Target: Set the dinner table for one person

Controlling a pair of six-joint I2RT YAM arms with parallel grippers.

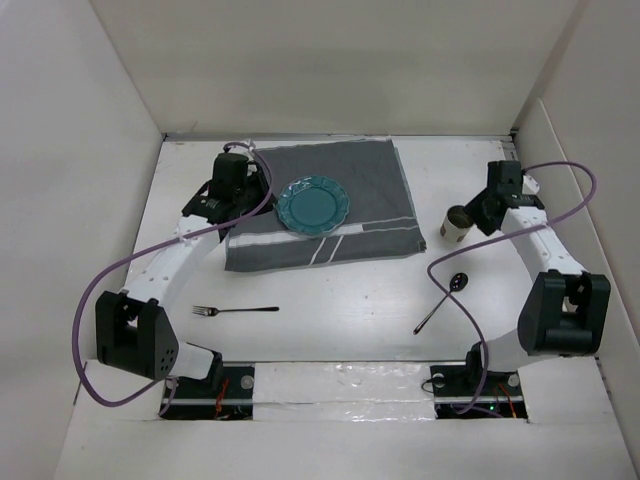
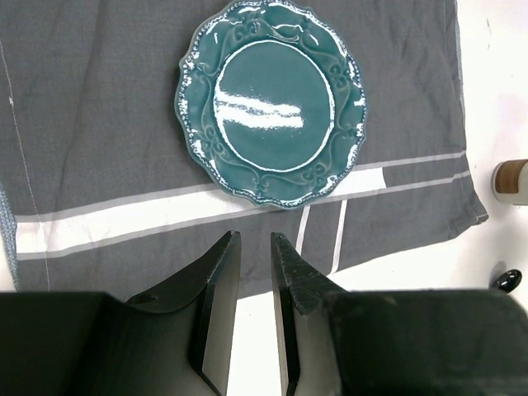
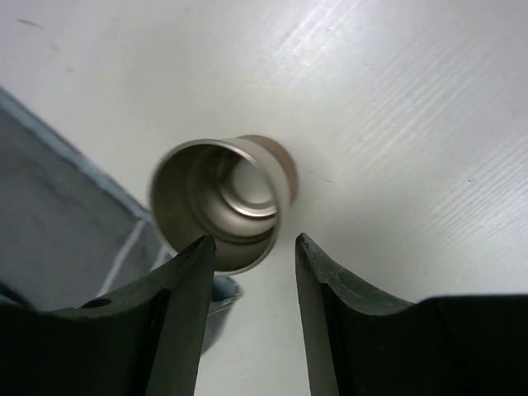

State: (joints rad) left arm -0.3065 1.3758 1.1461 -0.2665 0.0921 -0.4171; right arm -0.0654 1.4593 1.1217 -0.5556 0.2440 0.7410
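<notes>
A teal plate (image 1: 313,206) (image 2: 272,103) lies on a grey striped cloth (image 1: 370,175) (image 2: 91,107) at the back of the white dinner table (image 1: 330,300). My left gripper (image 1: 243,185) (image 2: 254,235) hovers high over the cloth's left side, its jaws a narrow gap apart and empty. A metal cup (image 1: 457,224) (image 3: 221,200) stands upright on the table just right of the cloth. My right gripper (image 1: 480,212) (image 3: 255,238) is open right beside it; the cup sits just beyond the fingertips, its rim close to the left finger (image 3: 186,280), not between the jaws.
A fork (image 1: 235,311) lies on the table in front of the cloth, left of centre. A dark spoon (image 1: 445,298) (image 2: 507,279) lies at the front right, under the right arm's purple cable (image 1: 440,270). White walls enclose the table on three sides.
</notes>
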